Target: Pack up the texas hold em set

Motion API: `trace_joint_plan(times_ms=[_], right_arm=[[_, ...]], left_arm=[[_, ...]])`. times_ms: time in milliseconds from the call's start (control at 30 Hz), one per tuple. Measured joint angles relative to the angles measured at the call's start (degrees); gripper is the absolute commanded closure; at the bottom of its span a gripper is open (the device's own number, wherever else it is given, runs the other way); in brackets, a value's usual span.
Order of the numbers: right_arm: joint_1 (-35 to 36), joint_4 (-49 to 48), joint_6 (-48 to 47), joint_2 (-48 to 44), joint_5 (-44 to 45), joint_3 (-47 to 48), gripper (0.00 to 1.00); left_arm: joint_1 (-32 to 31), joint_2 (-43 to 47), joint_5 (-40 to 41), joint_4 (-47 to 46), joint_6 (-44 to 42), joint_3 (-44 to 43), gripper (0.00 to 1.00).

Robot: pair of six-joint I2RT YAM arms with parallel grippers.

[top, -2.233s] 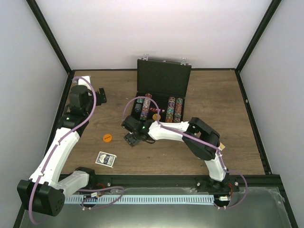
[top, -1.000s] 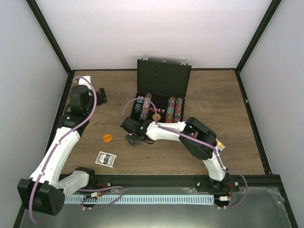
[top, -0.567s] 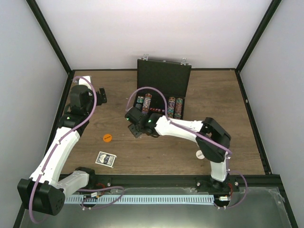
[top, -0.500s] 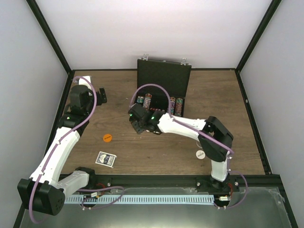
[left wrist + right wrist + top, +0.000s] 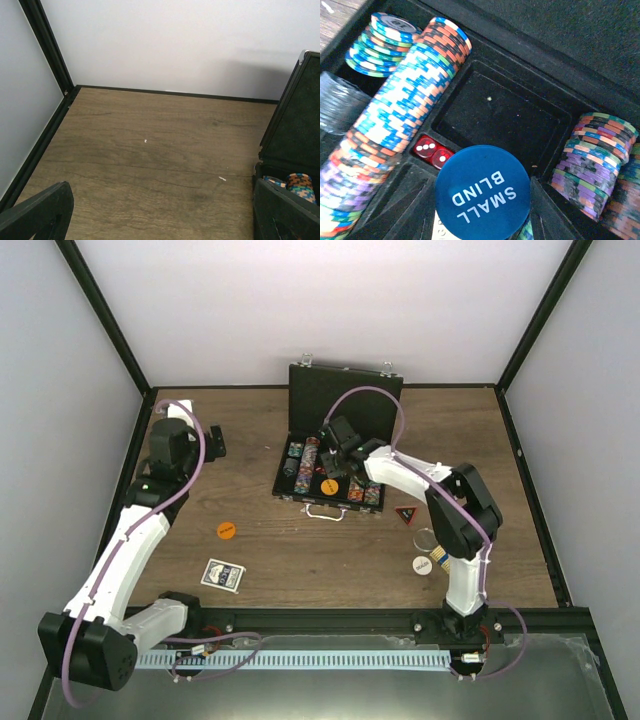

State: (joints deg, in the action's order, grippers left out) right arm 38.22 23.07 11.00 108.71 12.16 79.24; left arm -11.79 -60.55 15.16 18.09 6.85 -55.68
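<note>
Evidently the right claw [image 5: 338, 443] is clamped on the blue SMALL BLIND disc [image 5: 482, 192], poised above the empty middle compartment [image 5: 500, 115] of the open case [image 5: 345, 400] to drop it in, while the left claw [image 5: 160, 220] hangs spread apart.

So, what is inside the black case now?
Rows of chips, two red dice and an empty middle compartment. The blue disc in the right gripper covers what lies below it.
</note>
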Motion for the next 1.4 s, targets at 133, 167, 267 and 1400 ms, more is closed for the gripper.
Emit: trace_joint_plan(times_ms=[133,167,267,1400], right_arm=[[-1.3,-0.7,-1.1,2.5,-0.9,0.3,0.58],[-1.5,-0.8,-1.2,3.1,-1.1,0.3,0.58],[-1.8,-1.0,-1.7,5.0,-1.4,0.9,0.58],[-4.8,-1.9,-3.7,12.8,-2.8,8.9,0.42]], left_arm=[[0.0,-0.4,0.0,0.0,0.0,0.0,0.0],[0.0,-0.4,0.0,0.0,0.0,0.0,0.0],[0.0,-0.4,0.0,0.0,0.0,0.0,0.0],[0.0,-0.5,0.0,0.0,0.0,0.0,0.0]])
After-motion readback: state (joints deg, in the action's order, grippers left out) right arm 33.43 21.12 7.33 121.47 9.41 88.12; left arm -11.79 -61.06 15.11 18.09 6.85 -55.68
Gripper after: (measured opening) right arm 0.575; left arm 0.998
